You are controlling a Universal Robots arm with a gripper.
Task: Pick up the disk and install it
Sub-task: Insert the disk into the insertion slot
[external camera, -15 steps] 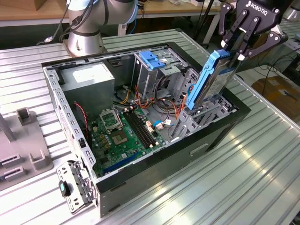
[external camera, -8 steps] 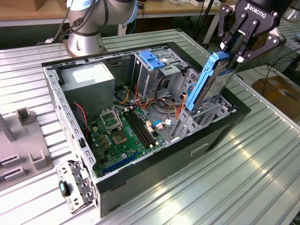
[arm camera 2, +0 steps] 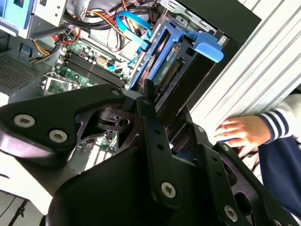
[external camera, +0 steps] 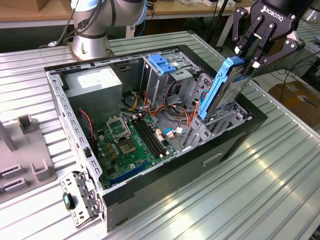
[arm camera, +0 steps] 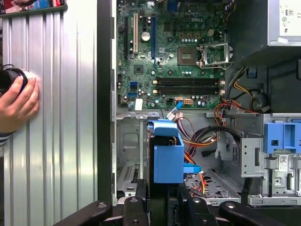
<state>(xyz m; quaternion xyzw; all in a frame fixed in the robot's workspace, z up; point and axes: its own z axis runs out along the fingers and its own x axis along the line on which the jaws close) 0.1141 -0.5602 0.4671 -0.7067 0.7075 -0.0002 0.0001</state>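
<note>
The disk (external camera: 222,92), a silver drive in a blue plastic rail frame, stands steeply tilted at the exterior view's right side of the open computer case (external camera: 175,180). Its lower end sits in the drive bay by the case's wall and its upper end points up. My gripper (external camera: 248,62) is shut on that upper end, a black finger on each face. In the first wrist view the disk's blue frame (arm camera: 168,155) rises between my fingers (arm camera: 134,207), over the bay's metal floor. The second wrist view shows the disk (arm camera 2: 174,66) beyond my gripper (arm camera 2: 162,110).
Inside the case lie the green motherboard (external camera: 132,142), a grey power-supply box (external camera: 95,82), loose cables and an upper drive cage with a blue bracket (external camera: 165,62). A person's hand (arm camera: 16,101) rests on the ribbed metal table beside the case. Grey fixtures (external camera: 25,160) stand at the exterior view's left.
</note>
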